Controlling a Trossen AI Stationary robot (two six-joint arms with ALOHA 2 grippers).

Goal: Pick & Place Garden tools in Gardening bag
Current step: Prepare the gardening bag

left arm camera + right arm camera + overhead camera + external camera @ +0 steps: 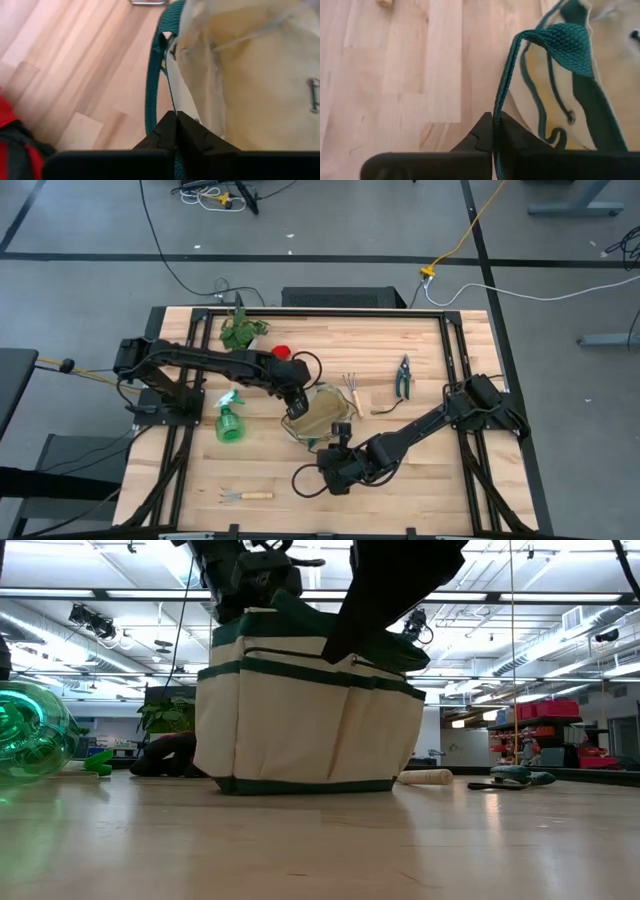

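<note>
The gardening bag [322, 418], beige canvas with green trim, stands upright on its base mid-table [310, 710]. My left gripper [297, 410] is shut at its left rim and my right gripper [340, 432] at its near side, both slanting down. The green spray bottle [230, 420] lies left of the bag. Red gloves [282, 353] lie at the back. One wooden-handled hand fork [352, 392] and the pruning shears [403, 375] lie right of the bag. Another fork [245, 496] lies near the front edge. My left gripper [176, 116] pinches a thin edge of the bag's top rim [171, 97] between its two fingers, beside the green strap [151, 80]. It comes slanting down from the table's left. The bag stands on the table. My right gripper [493, 117] pinches the green woven handle strap [499, 102] between its two fingers, coming slanting down from the near right. The strap runs away from the fingers and folds over in a loop [560, 40] by the bag's opening.
A leafy green plant bunch [242, 330] lies at the far edge behind the gloves. Bare wooden tabletop [420, 480] stretches along the front and right. Black frame rails [450, 350] run along the table's sides.
</note>
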